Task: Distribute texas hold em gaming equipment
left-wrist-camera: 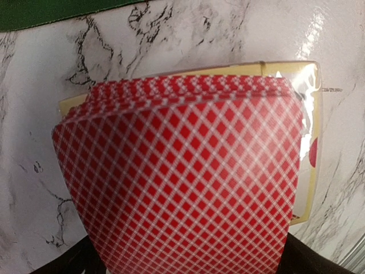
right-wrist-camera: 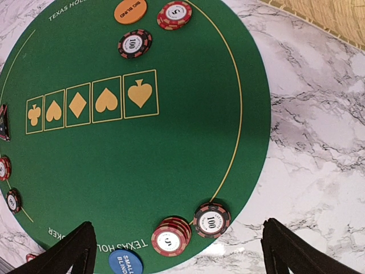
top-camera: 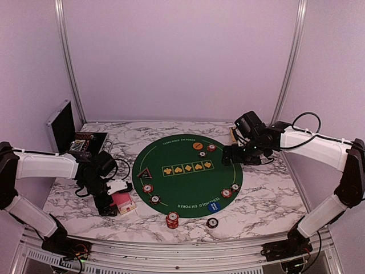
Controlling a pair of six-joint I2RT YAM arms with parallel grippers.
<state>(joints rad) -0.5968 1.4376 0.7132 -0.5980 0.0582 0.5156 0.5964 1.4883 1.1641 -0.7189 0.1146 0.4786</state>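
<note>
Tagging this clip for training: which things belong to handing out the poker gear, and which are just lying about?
Job: poker chips, orange disc, blue disc, black triangle marker, playing cards.
Lying about: metal case, woven tray.

A white worktop [top-camera: 268, 188] veined with grey and black, like marble, spans the booth from side to side. Behind it stands a plain, pale back wall [top-camera: 182, 57] with a lilac cast. Side walls of the same tone close it in on the left [top-camera: 28, 68] and right [top-camera: 336, 57]. Two slim metal posts [top-camera: 67, 57] rise at the rear corners, splaying outward toward the top in the overhead view. A curved metal rail [top-camera: 171, 248] edges the near side. The light is soft and even, and the glossy worktop throws back a bright glare [left-wrist-camera: 319, 34] in the left wrist view.
</note>
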